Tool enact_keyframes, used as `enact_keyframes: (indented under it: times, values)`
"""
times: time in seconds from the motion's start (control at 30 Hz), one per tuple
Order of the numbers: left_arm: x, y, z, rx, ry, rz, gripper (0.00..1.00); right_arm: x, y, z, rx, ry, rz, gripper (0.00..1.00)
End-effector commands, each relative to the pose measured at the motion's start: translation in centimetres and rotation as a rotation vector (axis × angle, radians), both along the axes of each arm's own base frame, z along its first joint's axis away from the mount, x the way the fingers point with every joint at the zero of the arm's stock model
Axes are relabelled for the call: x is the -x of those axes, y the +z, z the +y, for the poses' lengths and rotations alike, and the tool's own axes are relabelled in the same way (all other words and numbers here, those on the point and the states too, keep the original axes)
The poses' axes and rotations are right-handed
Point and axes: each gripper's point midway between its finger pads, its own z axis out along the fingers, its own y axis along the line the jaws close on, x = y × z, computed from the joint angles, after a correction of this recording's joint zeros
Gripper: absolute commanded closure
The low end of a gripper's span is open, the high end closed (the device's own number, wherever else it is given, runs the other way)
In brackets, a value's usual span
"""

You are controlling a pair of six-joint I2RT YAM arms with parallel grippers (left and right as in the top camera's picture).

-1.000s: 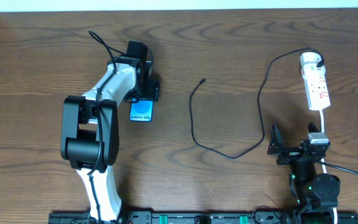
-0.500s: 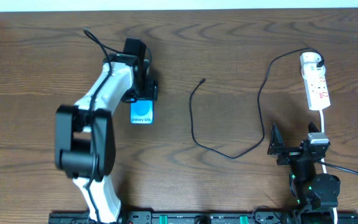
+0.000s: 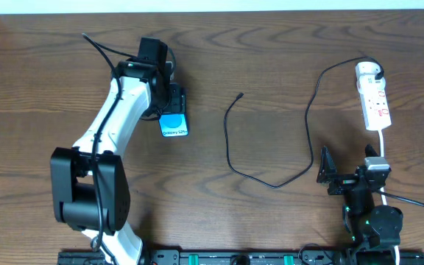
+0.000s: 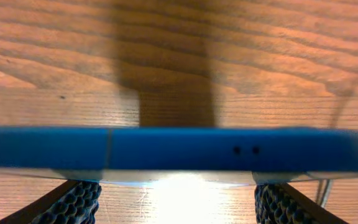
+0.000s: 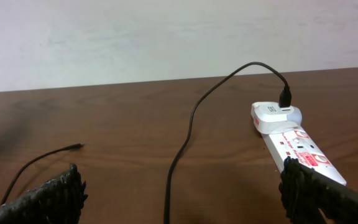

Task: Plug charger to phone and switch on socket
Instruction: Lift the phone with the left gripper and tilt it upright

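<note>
The left gripper (image 4: pixel 176 194) is clamped on the slim, blue-edged phone (image 3: pixel 174 126), which seems lifted off the grainy wooden table (image 3: pixel 271 44), well left of the narrow white socket (image 3: pixel 372 96). The thin black charger (image 3: pixel 230 151) curls between phone and socket. The right gripper (image 3: pixel 330 175), near the socket's lead end, has its ribbed fingers wide apart.
</note>
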Motion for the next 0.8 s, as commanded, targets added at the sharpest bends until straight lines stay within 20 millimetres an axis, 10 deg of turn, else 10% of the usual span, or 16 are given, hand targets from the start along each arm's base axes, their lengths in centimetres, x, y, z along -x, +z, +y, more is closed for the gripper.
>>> enact_keyframes:
  times: [0.0,0.77]
  values:
    - [0.6,-2.2,-0.2,0.003,0.001,0.061,0.3,0.0,0.0,-0.1,-0.009,-0.007,0.0,0.01]
    - [0.7,-9.2,-0.4,-0.017,-0.003,0.182,0.29,0.0,0.0,-0.1,-0.009,-0.006,0.0,0.01]
